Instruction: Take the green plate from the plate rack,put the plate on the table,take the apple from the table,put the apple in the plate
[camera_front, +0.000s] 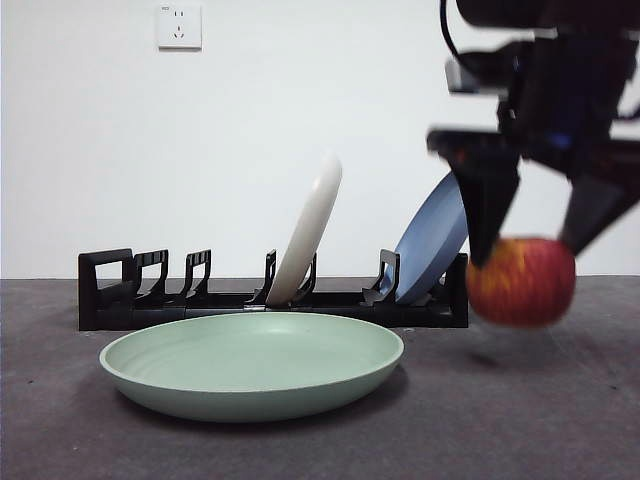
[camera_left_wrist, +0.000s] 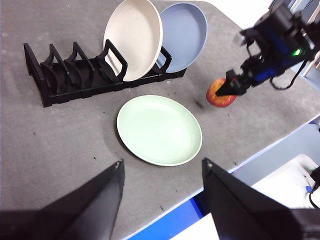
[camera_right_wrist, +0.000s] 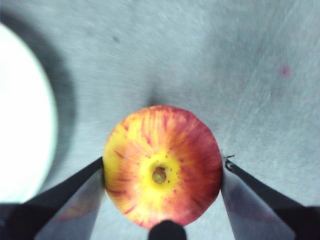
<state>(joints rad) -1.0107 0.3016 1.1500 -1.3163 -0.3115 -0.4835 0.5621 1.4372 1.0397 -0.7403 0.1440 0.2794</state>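
Dark grey, rough-textured table (camera_front: 560, 420) is filling the lower part of the front view, speckled and matte, with a plain white wall behind it. You're seeing a white wall socket (camera_front: 179, 26) in the upper left of that frame. In the left wrist view the table's edge is running along the lower right, with a blue strip and pale floor beyond it.

The green plate (camera_front: 252, 365) is lying flat on the table at lower centre of the front view, just in front of the plate rack (camera_front: 130, 300). The black rack is sitting behind it along the middle of the frame, holding a cream-white plate (camera_front: 310, 225) and a blue plate (camera_front: 435, 235), both leaning in their slots. The slots at the rack's left end are standing bare.

The right gripper (camera_front: 530, 245) is coming in from the upper right of the front view, big, dark and a bit blurred. Its jaws are spread about apple-wide and pressing on either side of the apple (camera_front: 521, 282). The right wrist view is showing the apple (camera_right_wrist: 162, 172) stem dimple up, a black jaw touching each flank. You're looking at the apple off the table, with a faint shadow under it, right of the plate and apart from it.

The left gripper (camera_left_wrist: 162, 172) is hanging well above the table, jaws wide apart, gripping nothing.
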